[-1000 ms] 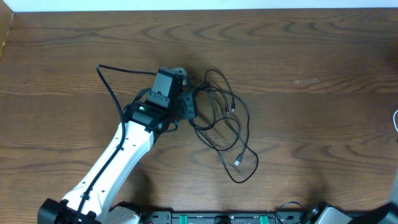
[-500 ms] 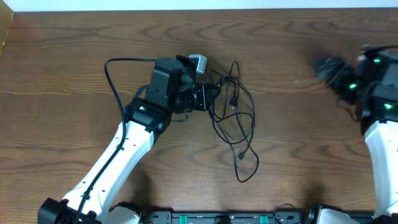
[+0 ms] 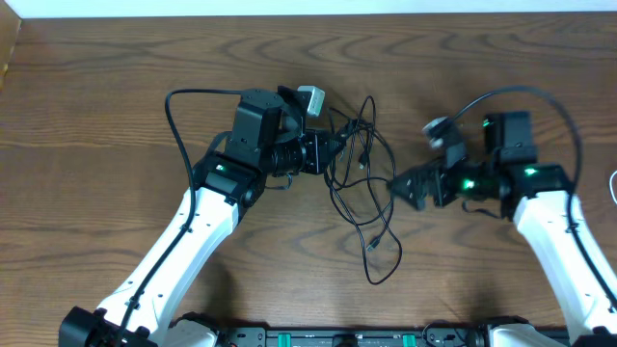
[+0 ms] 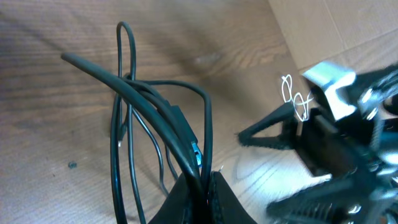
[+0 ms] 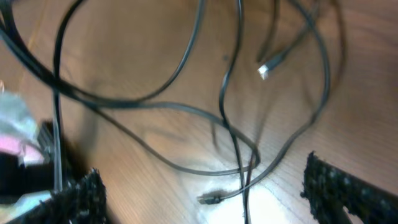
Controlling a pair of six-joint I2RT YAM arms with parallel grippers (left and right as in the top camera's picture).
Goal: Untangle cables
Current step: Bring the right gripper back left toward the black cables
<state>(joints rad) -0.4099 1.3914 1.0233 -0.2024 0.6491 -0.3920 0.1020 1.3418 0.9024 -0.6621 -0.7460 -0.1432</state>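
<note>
Inside left tool (image 4: 202, 190), pinched cables (image 4: 146, 98)

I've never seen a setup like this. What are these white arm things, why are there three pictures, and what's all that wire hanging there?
These are two robot arms, white, each ending in a black claw, working at a wooden table. The wide picture comes from a fixed camera looking straight down. The other two come from small cameras on each arm's wrist, so each looks along its own claw.

From the left claw hangs a loose tangle of thin black cables with small plugs; the job is to untangle them. The left claw is shut, pinching several strands where they bunch. Its wrist picture shows them rising out of its closed fingers. The right claw is wide open beside the tangle and holds nothing.
</note>
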